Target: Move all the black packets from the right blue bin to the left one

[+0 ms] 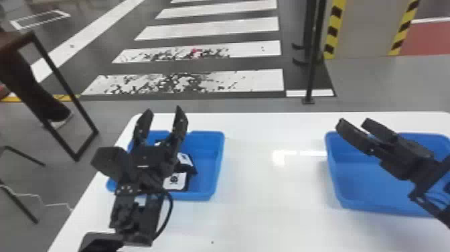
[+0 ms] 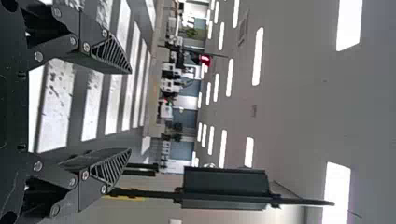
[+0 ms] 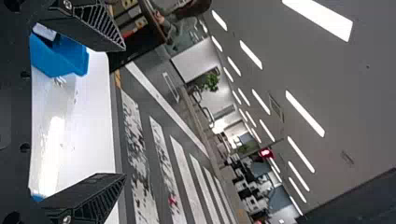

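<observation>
Left fingers (image 1: 180, 124) and right fingers (image 1: 353, 134) gape wide, empty; white-faced black packets (image 1: 175, 181) lie near left bin (image 1: 217, 167)'s six-o'clock rim, counter (image 1: 268, 187) stretching three-o'clockward to right bin (image 1: 361, 177).

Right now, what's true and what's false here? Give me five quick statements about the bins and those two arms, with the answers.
1. Packets lie in the left blue bin. True.
2. The left blue bin touches the right blue bin. False: a stretch of the white table separates them.
3. The left gripper is clamped shut. False: its fingers are spread apart.
4. The right gripper has its fingers apart. True.
5. The right gripper holds a packet. False: nothing sits between its fingers.
</observation>
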Controlling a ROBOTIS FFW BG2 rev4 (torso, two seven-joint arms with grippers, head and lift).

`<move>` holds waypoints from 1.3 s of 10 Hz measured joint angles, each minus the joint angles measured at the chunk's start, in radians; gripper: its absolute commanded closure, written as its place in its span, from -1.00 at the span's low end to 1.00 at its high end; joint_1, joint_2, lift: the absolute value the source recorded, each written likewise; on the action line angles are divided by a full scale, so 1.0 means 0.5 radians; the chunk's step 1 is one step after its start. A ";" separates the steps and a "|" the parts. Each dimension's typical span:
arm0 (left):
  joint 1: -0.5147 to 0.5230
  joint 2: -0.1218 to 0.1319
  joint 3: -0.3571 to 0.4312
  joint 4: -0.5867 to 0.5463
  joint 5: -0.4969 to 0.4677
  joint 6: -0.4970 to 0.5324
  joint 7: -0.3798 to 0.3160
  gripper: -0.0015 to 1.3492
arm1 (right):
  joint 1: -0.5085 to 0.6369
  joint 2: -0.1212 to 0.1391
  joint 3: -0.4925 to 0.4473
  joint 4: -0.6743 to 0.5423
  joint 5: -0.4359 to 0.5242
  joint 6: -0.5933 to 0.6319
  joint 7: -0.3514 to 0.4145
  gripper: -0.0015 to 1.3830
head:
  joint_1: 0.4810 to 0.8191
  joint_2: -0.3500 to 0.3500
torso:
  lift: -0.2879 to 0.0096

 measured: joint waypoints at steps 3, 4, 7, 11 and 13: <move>0.238 0.003 0.006 -0.316 -0.028 -0.092 -0.059 -0.86 | 0.313 0.055 -0.195 -0.298 0.337 -0.146 -0.070 -0.90 | 0.16 0.18 | -0.01; 0.303 0.003 0.018 -0.378 -0.045 -0.102 -0.083 -0.89 | 0.426 0.073 -0.245 -0.387 0.376 -0.191 -0.109 -0.90 | 0.19 0.16 | -0.01; 0.632 -0.036 0.088 -0.649 -0.131 0.068 -0.163 -1.00 | 0.803 0.130 -0.362 -0.695 0.568 -0.291 -0.224 -0.88 | 0.27 0.04 | -0.01; 1.052 -0.117 0.215 -0.820 -0.166 0.202 -0.221 -1.00 | 1.260 0.243 -0.429 -1.012 0.803 -0.447 -0.314 -0.87 | 0.27 0.07 | -0.01; 1.119 -0.176 0.292 -0.868 -0.188 0.137 -0.215 -1.00 | 1.395 0.313 -0.484 -1.075 0.838 -0.475 -0.313 -0.87 | 0.27 0.11 | -0.01</move>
